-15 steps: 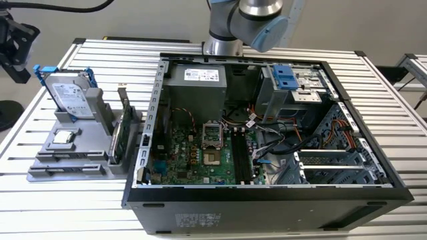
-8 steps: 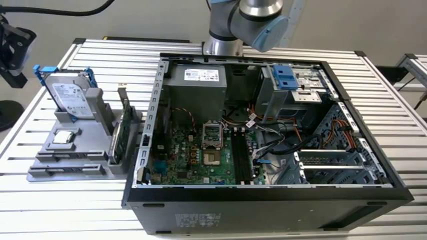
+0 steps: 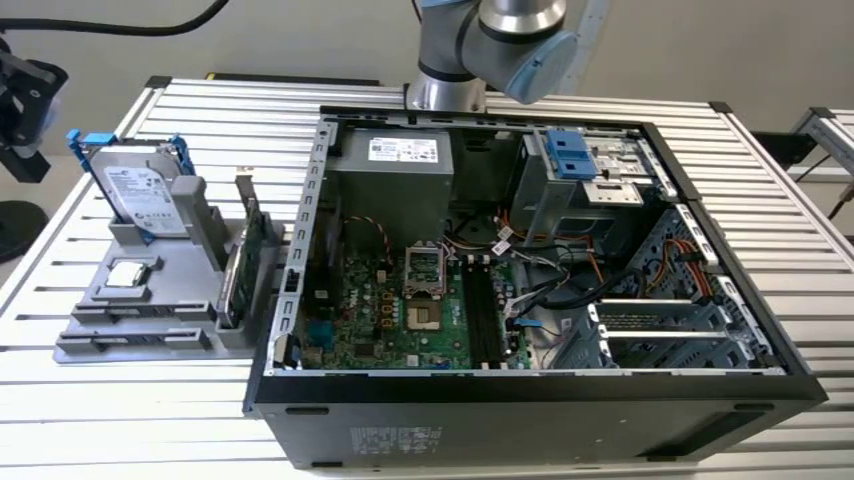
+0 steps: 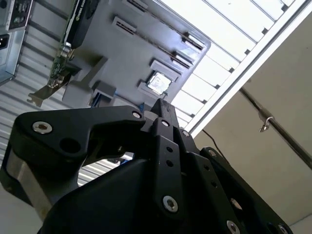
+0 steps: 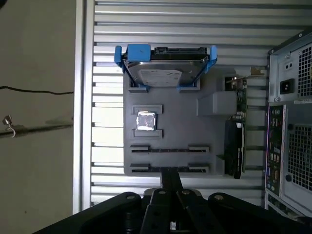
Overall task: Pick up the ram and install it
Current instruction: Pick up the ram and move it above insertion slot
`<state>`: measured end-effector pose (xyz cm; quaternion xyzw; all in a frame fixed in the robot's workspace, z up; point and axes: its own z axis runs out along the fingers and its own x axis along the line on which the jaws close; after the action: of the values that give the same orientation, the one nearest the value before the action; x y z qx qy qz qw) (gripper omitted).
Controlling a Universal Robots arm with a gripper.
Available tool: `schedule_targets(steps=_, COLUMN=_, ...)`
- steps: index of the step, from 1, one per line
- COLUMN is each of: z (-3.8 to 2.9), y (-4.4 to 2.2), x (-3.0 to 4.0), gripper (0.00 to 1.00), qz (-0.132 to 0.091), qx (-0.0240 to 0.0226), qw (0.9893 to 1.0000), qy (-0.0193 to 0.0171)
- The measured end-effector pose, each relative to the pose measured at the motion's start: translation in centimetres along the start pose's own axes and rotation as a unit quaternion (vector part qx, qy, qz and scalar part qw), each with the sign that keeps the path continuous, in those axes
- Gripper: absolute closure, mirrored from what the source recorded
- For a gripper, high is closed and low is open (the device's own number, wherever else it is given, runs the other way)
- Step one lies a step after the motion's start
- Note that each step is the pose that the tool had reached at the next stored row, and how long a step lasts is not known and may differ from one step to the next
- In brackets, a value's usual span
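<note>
The ram reads as a thin dark strip, edge-on, in the outer long slot of the grey holder [image 5: 168,168] [image 3: 134,340]. A similar dark line runs along the neighbouring slot [image 5: 168,150]. I cannot tell a stick from a bare groove there. My gripper [image 5: 170,176] [image 4: 161,105] hangs well above the holder, apart from it. Its black fingers are pressed together with nothing seen between them. In the first wrist view the fingertips line up over the outer slot. The open computer case [image 3: 534,250] shows its green motherboard [image 3: 400,310] and black memory slots [image 3: 483,310].
On the grey holder [image 5: 204,141] stand a silver hard drive with blue rails [image 5: 165,70] [image 3: 140,190], a small square chip [image 5: 146,121] and a green card with a metal bracket [image 3: 234,270] [image 4: 63,48]. The slatted metal table [image 3: 174,420] ends near the holder, with floor beyond.
</note>
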<state>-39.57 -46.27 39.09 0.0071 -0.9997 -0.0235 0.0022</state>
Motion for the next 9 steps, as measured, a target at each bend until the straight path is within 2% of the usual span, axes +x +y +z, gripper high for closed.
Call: schedule_targets(steps=9, z=-0.03, y=-0.63, x=-0.01, gripper=1.00, qz=-0.011, qx=0.0000, qw=0.9999, qy=0.0005)
